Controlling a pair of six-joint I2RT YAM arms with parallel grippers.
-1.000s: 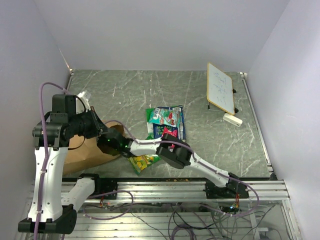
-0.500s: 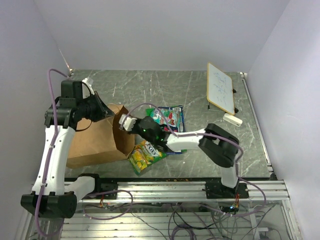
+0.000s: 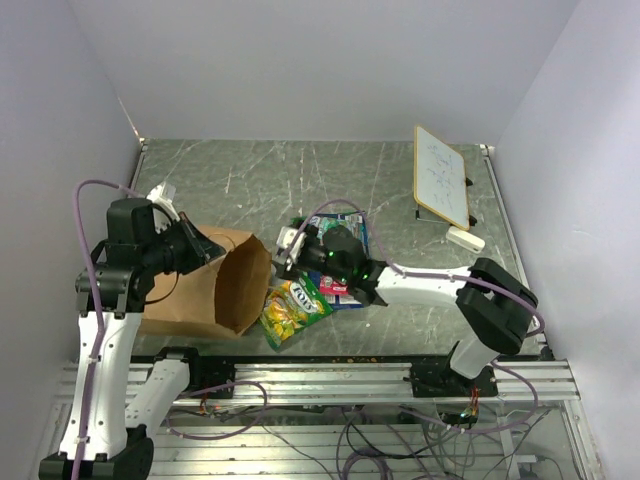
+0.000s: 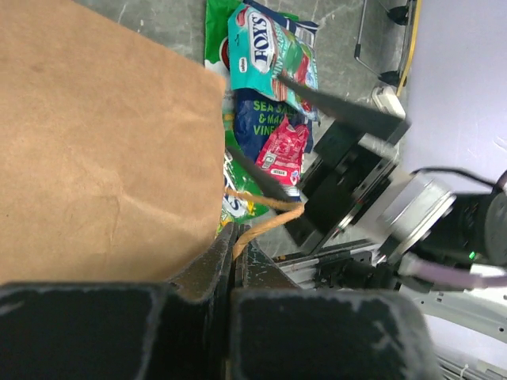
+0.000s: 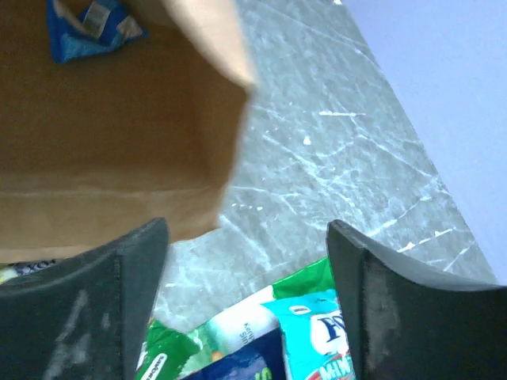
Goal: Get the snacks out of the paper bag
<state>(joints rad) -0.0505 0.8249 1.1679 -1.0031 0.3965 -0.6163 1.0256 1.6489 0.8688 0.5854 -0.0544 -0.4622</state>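
Left gripper (image 4: 234, 247): fingers pressed together, pinching the looped paper handle of the paper bag (image 4: 103, 158) beside the upper rim. The likely purpose is to lift the rim so the mouth stands open and the bag does not slide. The bag lies on its side on the table (image 3: 400, 200), with its mouth towards the right arm. Right gripper (image 5: 245, 253): fingers spread wide with nothing between them, placed just outside the mouth and above the loose snacks. The right wrist view looks straight into the bag, where one blue packet (image 5: 83, 28) lies deep inside near the closed end. Whether others lie beside it cannot be told. Outside, near the mouth, a teal packet (image 4: 269, 51), a dark blue packet (image 4: 257, 119) and a red packet (image 4: 283, 146) overlap in a pile. A yellow-green packet (image 3: 293, 308) lies just beside the lower rim. Assessment: the task is partly done, and the spread jaws suit a reach inward for the blue packet. The thin paper could buckle if the arm brushes the rim. The white board (image 3: 441, 175) stands well apart and plays no part.
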